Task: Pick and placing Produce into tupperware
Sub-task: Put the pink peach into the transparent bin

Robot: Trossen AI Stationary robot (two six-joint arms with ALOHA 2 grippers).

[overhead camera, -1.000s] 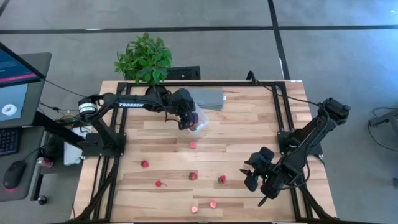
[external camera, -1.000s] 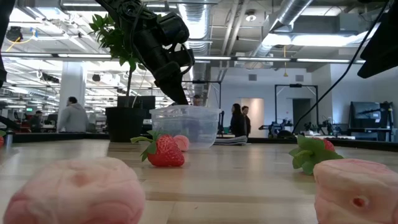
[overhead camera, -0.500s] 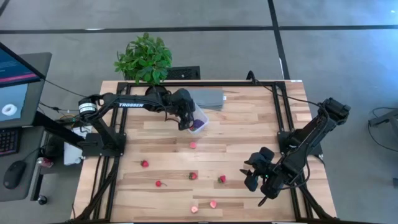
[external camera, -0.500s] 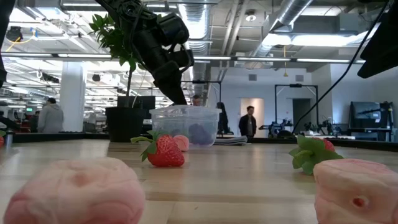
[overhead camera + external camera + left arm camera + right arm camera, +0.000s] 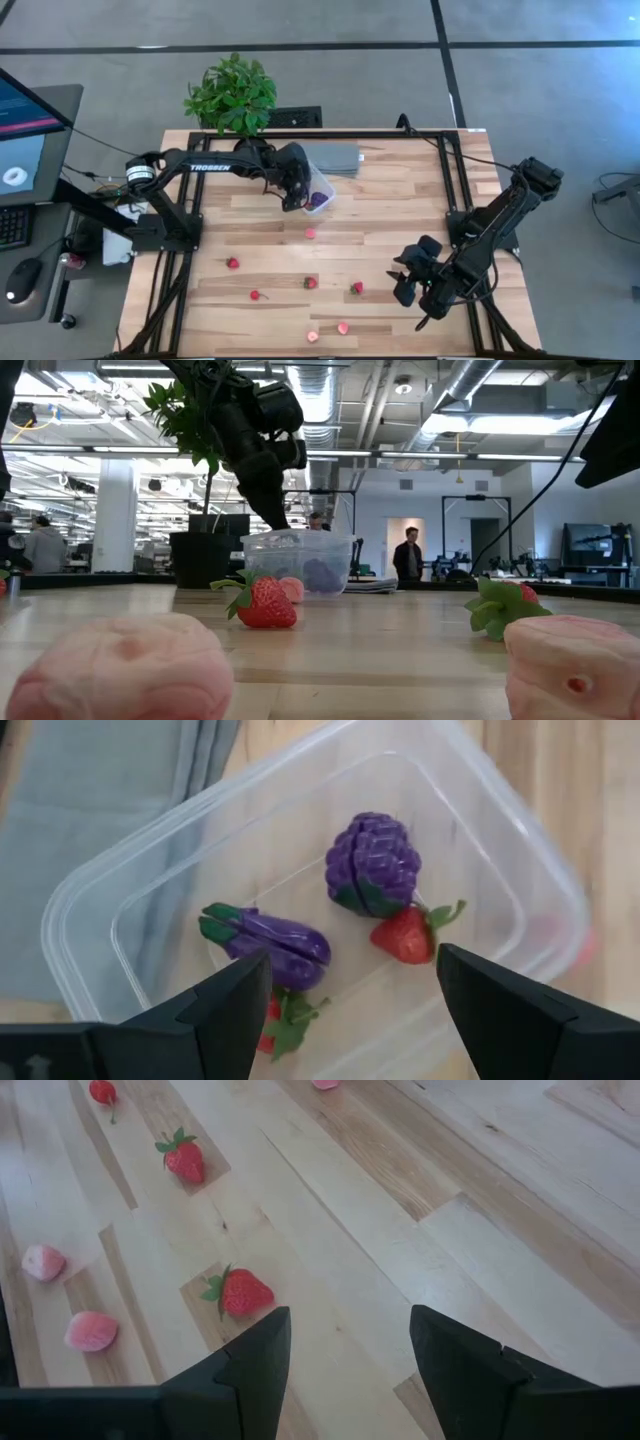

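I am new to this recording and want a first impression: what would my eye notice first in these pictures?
First, the left gripper poised open over the clear tupperware at the table's far side, with purple toy fruit and a strawberry already inside. Next, the red and pink produce scattered over the near half of the wooden table. The right gripper waits open at the near right.
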